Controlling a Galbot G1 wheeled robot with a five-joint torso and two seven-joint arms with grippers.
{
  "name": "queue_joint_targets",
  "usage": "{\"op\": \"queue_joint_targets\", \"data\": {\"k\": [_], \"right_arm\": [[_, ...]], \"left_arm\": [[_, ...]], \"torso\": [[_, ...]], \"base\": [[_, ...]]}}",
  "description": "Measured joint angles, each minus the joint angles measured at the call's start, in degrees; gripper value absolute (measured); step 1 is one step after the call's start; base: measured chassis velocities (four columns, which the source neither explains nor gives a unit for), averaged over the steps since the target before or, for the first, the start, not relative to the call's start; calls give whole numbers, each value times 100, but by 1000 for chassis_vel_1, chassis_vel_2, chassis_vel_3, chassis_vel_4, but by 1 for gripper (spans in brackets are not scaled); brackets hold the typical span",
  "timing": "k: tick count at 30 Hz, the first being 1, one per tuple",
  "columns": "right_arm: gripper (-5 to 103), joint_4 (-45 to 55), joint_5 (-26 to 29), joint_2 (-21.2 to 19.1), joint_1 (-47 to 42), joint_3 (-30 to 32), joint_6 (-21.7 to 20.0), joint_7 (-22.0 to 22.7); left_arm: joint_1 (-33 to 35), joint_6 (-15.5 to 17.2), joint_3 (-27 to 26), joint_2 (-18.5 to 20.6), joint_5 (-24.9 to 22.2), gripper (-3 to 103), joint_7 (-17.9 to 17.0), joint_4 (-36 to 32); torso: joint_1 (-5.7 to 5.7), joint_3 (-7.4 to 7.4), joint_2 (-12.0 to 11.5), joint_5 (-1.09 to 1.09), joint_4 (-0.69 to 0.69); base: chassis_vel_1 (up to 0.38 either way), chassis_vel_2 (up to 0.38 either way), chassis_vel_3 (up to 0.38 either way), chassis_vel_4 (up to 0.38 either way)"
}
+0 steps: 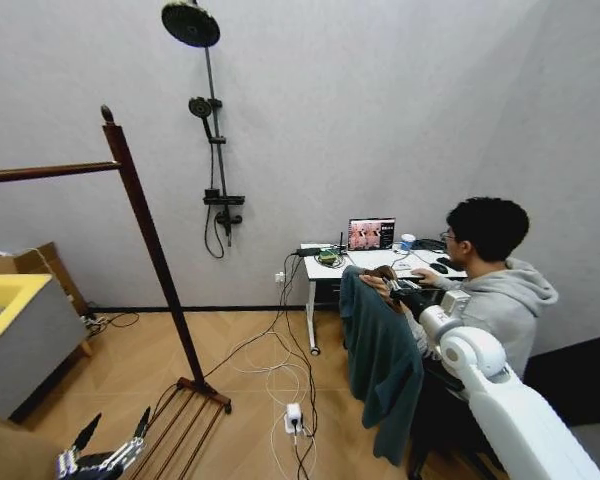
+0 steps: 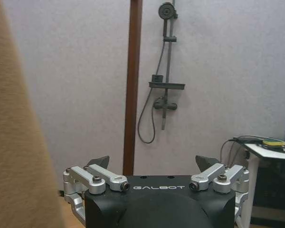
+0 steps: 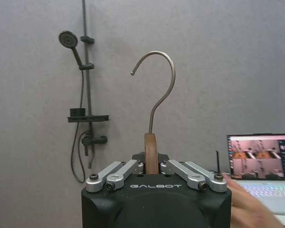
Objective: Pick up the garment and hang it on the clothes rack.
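the right gripper (image 3: 152,166) is clamped on the wooden hanger (image 3: 151,152) of the garment (image 1: 382,365), metal hook (image 3: 156,85) pointing up. the teal jacket hangs by the desk (image 1: 325,265), well apart from the clothes rack (image 1: 145,230) (dark wood, near the shower fitting (image 1: 215,130)). the left gripper (image 1: 108,440) hangs low beside the rack's base, fingers spread.

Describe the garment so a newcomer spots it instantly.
Find the white desk with the laptop against the back wall. Just in front of it, the right gripper holds the garment up by its wooden hanger. It is the only dark teal cloth, draping toward the floor.
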Motion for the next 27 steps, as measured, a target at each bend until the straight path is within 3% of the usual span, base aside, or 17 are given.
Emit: {"op": "queue_joint_targets", "data": {"k": [7,27], "right_arm": [[9,238,-98,-93,-16,17,123,-148],[9,646,35,-170,36,-61,72,-48]], "left_arm": [[0,0,0,0,0,100,0,0],[0,0,0,0,0,100,0,0]], "torso": [[0,0,0,-1,-2],[0,1,0,1,-1]], "base": [[104,112,121,101],[130,128,126,127]]}}
